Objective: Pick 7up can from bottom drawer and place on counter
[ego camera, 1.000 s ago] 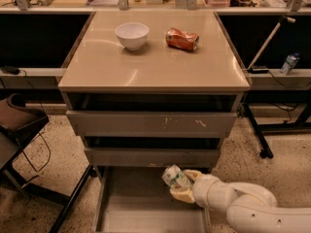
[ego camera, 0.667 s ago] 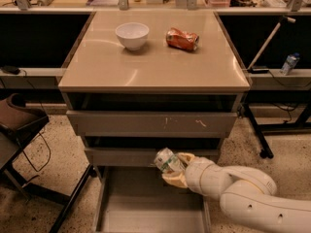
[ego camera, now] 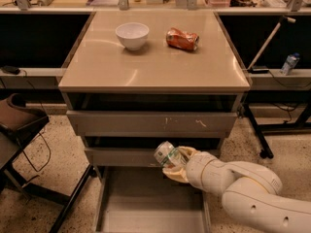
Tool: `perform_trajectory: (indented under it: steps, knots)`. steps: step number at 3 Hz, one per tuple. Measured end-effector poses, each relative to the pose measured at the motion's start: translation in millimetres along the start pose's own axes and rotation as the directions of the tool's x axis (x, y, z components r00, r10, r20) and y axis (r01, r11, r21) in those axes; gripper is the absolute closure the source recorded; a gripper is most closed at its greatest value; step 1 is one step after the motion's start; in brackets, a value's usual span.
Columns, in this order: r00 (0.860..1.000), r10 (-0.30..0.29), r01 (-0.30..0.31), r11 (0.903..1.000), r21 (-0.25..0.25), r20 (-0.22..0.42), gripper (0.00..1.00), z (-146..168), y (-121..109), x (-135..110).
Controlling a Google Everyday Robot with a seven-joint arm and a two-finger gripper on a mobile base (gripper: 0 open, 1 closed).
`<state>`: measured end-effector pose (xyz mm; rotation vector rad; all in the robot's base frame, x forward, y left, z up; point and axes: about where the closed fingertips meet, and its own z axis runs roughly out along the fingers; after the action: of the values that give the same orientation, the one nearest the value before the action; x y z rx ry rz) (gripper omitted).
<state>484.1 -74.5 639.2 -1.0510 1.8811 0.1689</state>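
green-and-silver 7up can (ego camera: 166, 154): tilted, metal top toward upper left, clamped between the tan fingers of the gripper (ego camera: 175, 163); it is in the air in front of the middle drawer (ego camera: 119, 156), above the bottom drawer.
gripper: closed around the can, at the end of a white arm (ego camera: 243, 188) entering from lower right.
bottom drawer (ego camera: 146, 205): pulled out, grey floor bare where it shows, low side walls.
top drawer (ego camera: 146, 123): scuffed front, just under the counter.
counter (ego camera: 155, 67): glossy beige top with thin rim.
white bowl (ego camera: 132, 34): upright on the counter, rear left.
orange can (ego camera: 182, 38): dented, lying on its side, just right of the bowl, apart from it.
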Motion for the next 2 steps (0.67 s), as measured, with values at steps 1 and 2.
perform_trajectory:
  steps: [1, 2]
  knots:
    - [0.998, -0.052, 0.049, 0.9965, 0.068, 0.038, 1.0, -4.3, -41.5, -49.6]
    - [0.984, -0.148, 0.129, 0.9758, 0.177, 0.099, 1.0, -24.4, -96.3, -156.1]
